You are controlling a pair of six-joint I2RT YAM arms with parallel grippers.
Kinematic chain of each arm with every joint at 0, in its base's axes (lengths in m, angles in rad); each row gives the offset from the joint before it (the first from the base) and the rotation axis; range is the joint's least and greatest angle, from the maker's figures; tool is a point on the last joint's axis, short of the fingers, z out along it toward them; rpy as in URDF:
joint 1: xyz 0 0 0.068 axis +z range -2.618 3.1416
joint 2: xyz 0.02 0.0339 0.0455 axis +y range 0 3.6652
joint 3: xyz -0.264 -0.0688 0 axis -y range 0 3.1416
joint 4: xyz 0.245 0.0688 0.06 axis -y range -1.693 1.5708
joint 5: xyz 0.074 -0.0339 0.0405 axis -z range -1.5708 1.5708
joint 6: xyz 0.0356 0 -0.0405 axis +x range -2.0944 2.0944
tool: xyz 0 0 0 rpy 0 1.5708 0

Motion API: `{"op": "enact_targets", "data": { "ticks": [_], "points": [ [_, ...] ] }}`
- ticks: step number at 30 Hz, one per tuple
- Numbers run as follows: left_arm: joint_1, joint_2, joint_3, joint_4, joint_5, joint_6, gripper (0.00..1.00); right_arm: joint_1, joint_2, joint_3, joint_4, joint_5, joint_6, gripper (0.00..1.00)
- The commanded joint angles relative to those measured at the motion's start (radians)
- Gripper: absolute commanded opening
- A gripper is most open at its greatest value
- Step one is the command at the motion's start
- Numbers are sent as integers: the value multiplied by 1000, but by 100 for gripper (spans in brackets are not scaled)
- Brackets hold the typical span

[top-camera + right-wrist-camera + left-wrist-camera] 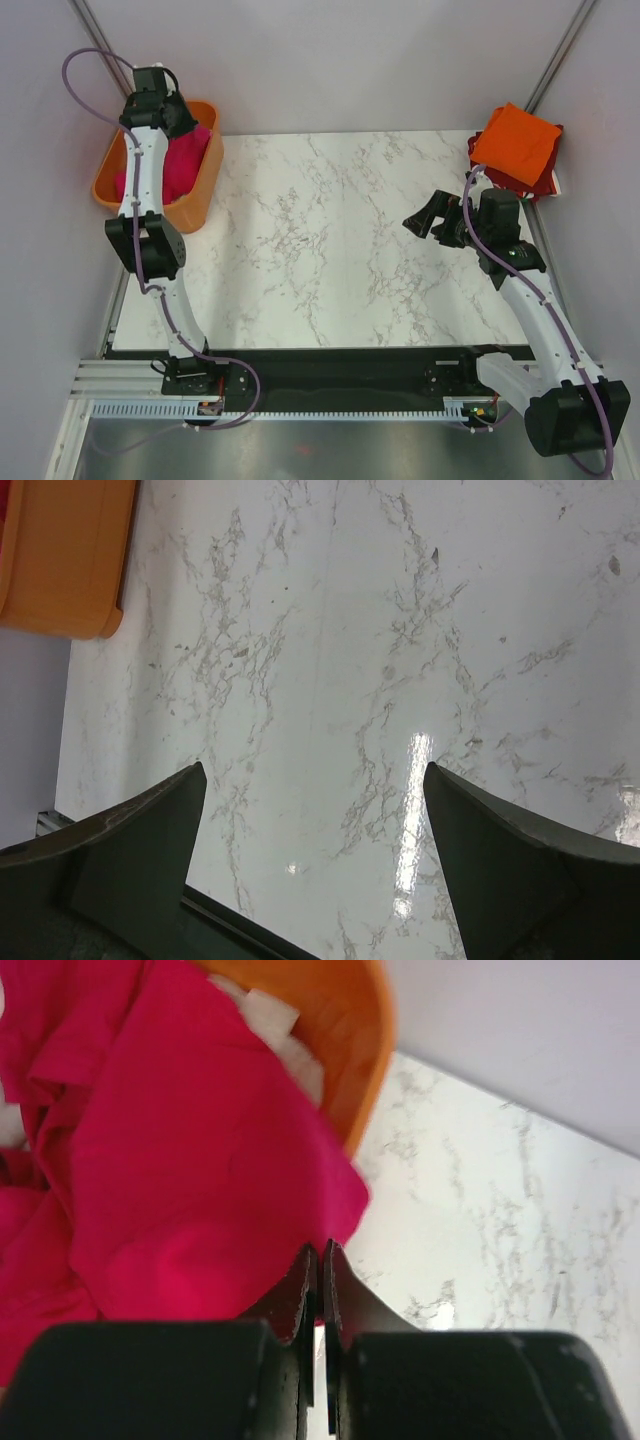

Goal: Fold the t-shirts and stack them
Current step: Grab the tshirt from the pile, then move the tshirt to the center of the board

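Pale walls surround the white marble-pattern table (330, 260); a rigid orange plastic basket (203, 200) sits at its far left corner. There my left gripper (318, 1252) is pinched closed on the magenta-pink t-shirt (200, 1180). My right gripper (315, 770) hangs wide open and empty, near the folded bright orange t-shirt (515, 143) lying on the dark red t-shirt (540, 183) at the table's far right corner.

Bright, glare on table (418, 755), jaws blurred

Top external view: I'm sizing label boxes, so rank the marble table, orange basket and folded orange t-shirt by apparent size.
1. marble table, by far the largest.
2. orange basket, though the left arm covers part of it.
3. folded orange t-shirt, smallest.
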Motion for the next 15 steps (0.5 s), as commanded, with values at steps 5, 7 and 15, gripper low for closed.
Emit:
{"op": "enact_targets", "data": {
  "ticks": [5,7,15],
  "points": [
    [-198,-213,424,107,227,-15,2,3,-47,63,-4,51,-13,98],
    [-229,-299,349,178,311,-50,2,3,-73,71,-13,67,-13,98],
    [-293,-437,148,217,487,-118,5,3,-133,80,-69,116,-16,98]
  ]
}}
